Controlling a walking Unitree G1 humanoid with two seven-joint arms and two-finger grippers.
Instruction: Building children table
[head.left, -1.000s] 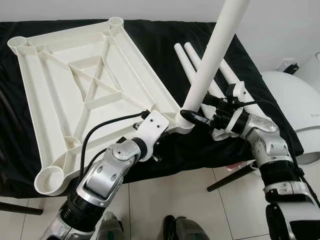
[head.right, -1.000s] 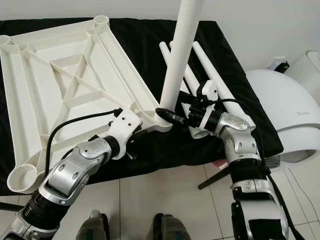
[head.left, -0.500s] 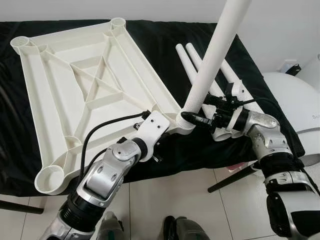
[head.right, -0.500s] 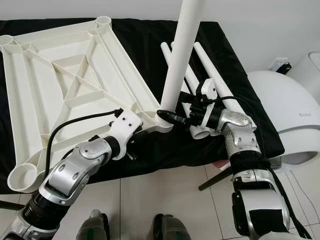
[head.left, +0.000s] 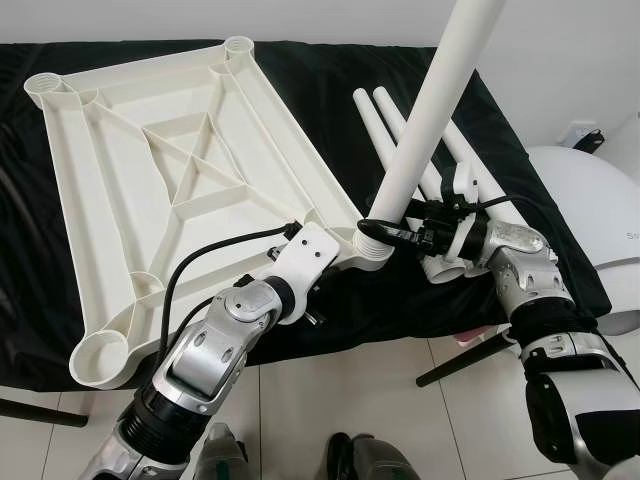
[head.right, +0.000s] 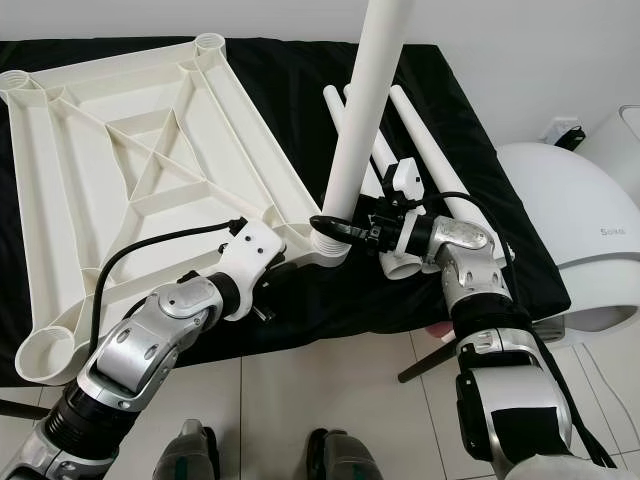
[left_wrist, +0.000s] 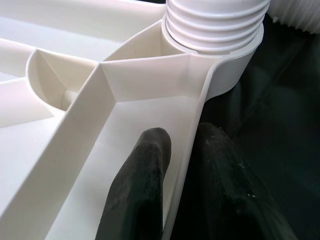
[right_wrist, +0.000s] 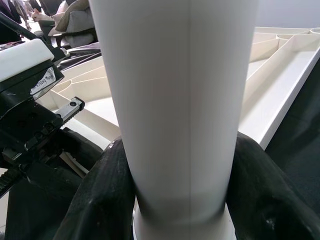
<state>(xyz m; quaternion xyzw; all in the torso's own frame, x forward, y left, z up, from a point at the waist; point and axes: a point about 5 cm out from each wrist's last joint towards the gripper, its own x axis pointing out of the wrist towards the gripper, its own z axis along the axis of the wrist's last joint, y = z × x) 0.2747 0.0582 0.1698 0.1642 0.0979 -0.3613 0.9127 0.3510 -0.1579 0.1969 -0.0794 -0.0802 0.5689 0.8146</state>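
Up close, left claw (left_wrist: 177, 165) pinches tabletop rim (left_wrist: 192, 125); right claw (right_wrist: 182, 200) clamps leg (right_wrist: 175, 100).

A black cloth (head.left: 300, 70) covers the desk. Right of the cloth stands a white rounded bin (head.left: 590, 200); below the cloth lies a pale tiled floor (head.left: 380, 400).

The right gripper (head.left: 378, 228), clamped on the upright table leg (head.left: 430, 118), now sits with its wrist rolled further round than a second ago; its white camera block is tipped up and over toward the spare legs (head.left: 395, 125), and the forearm has drawn closer in.
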